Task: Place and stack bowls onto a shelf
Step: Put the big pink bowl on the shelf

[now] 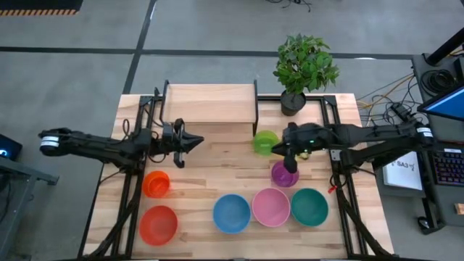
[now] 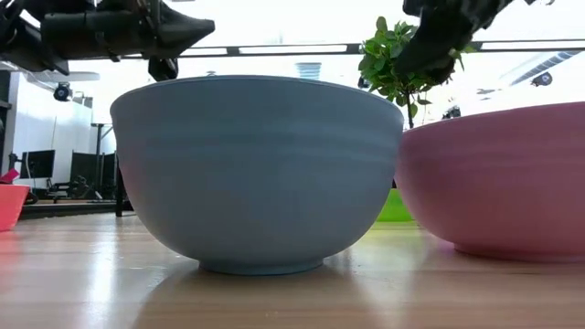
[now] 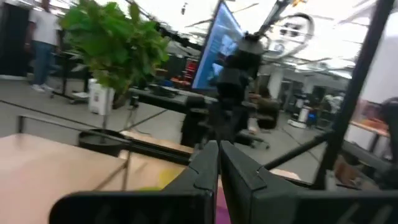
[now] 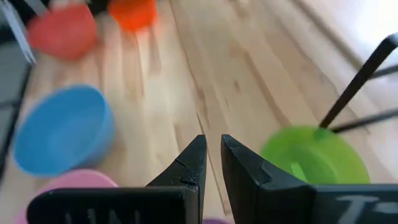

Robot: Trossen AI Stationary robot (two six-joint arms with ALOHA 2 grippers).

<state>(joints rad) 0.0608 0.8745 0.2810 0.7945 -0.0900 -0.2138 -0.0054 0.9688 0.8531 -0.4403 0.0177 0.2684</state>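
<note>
Light-wood plank tabletop carries the shelf at its far edge, bare on top. Along the near edge sit four large bowls: red-orange bowl at left, then blue bowl, pink bowl and teal bowl. Smaller orange bowl lies just behind the red-orange one; green bowl sits beside the shelf's right end. Right gripper, fingers a narrow gap apart, hovers over the purple bowl. Left gripper, fingers pressed together and empty, waits in front of the shelf.
</note>
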